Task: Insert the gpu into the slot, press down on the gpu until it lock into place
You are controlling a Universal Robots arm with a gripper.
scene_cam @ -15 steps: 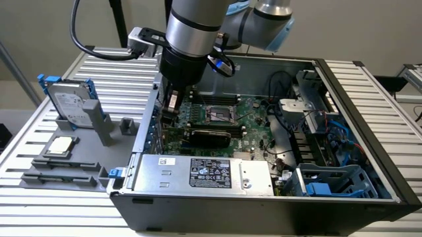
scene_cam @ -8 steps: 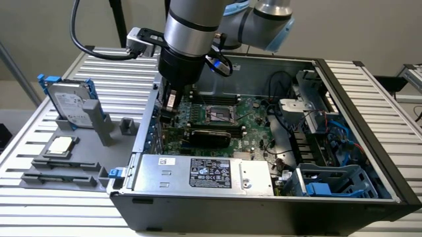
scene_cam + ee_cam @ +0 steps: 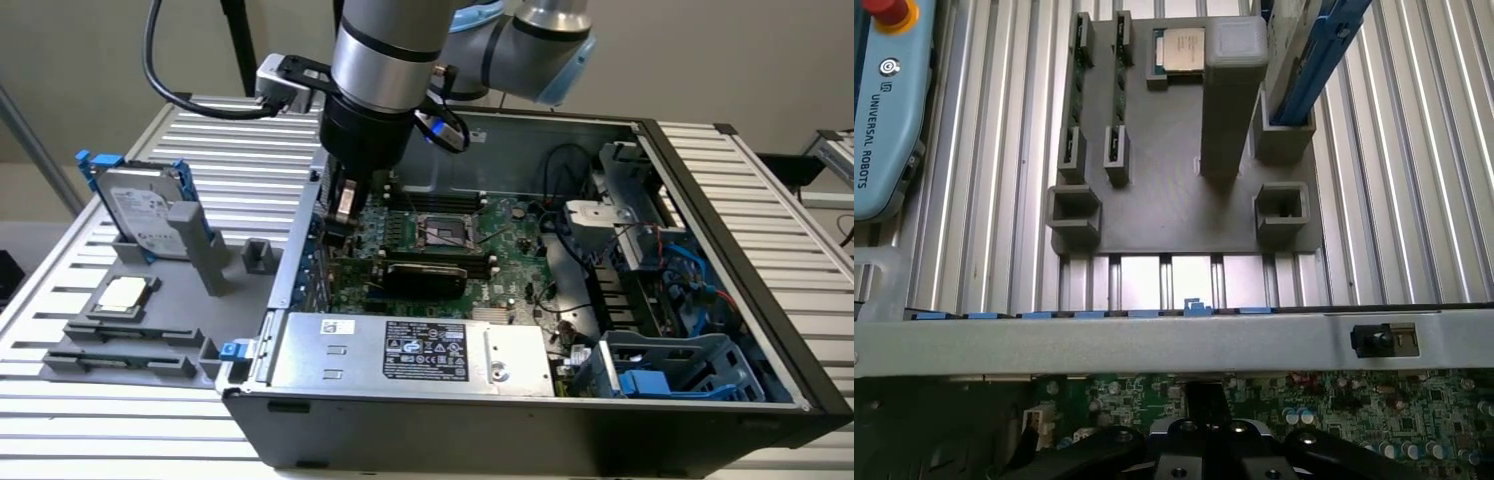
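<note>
Claw (image 3: pixel 336 222) clenched, hanging inside the open PC case (image 3: pixel 747 310) at approx. 9 o'clock of the motherboard (image 3: pixel 501 240); nothing visibly held. Wrist view: black fingers (image 3: pixel 1199 450) together over green board. GPU (image 3: pixel 424 272) (glossy black card w/ green edge) lies along the board just at 4 o'clock of the claw, apart from it; whether it sits fully in the slot, cannot tell. Silver labelled box (image 3: pixel 414 352) at 6 o'clock. Outside the case, 9 o'clock: grey fixture tray (image 3: pixel 127 345) w/ hard drive (image 3: pixel 140 215) upright, CPU chip (image 3: pixel 123 293) flat.
</note>
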